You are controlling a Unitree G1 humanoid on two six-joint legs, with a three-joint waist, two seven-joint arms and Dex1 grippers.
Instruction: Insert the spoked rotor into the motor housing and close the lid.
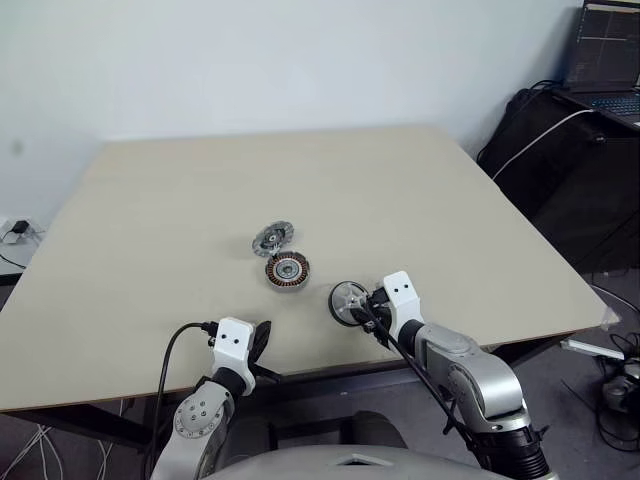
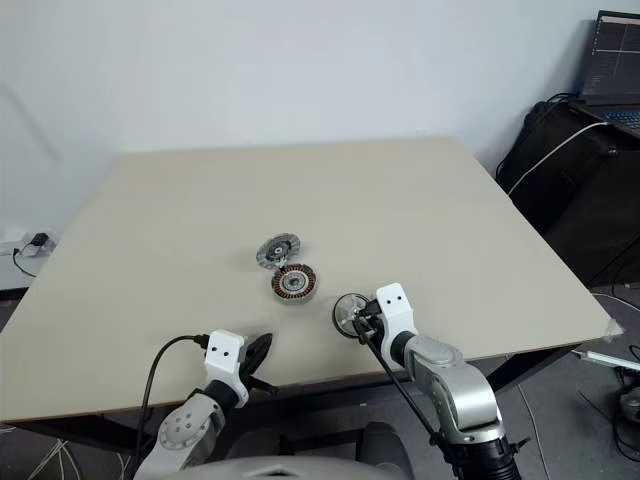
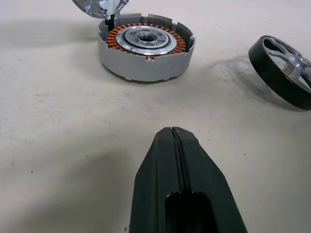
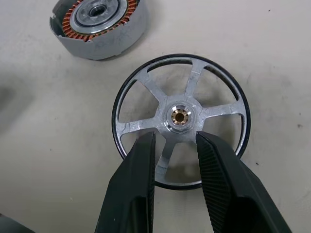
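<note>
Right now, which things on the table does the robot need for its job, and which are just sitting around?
For the job:
- spoked rotor, tilted, right gripper at its rim
- motor housing, open, copper windings showing
- lid, beside the housing, ribs up
- left gripper, shut, empty

Just lying about:
- laptop on the dark stand beside the table
- white cable beneath the laptop

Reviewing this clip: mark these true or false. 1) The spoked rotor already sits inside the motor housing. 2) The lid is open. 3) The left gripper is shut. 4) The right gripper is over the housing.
1) False: the dark-rimmed, silver-spoked rotor is on the beige table, beside the round gray motor housing with copper windings.
2) True: the gray ribbed lid is swung back from the housing.
3) True: the left gripper is shut and empty.
4) False: the right gripper is at the rotor, fingers straddling a spoke.
</note>
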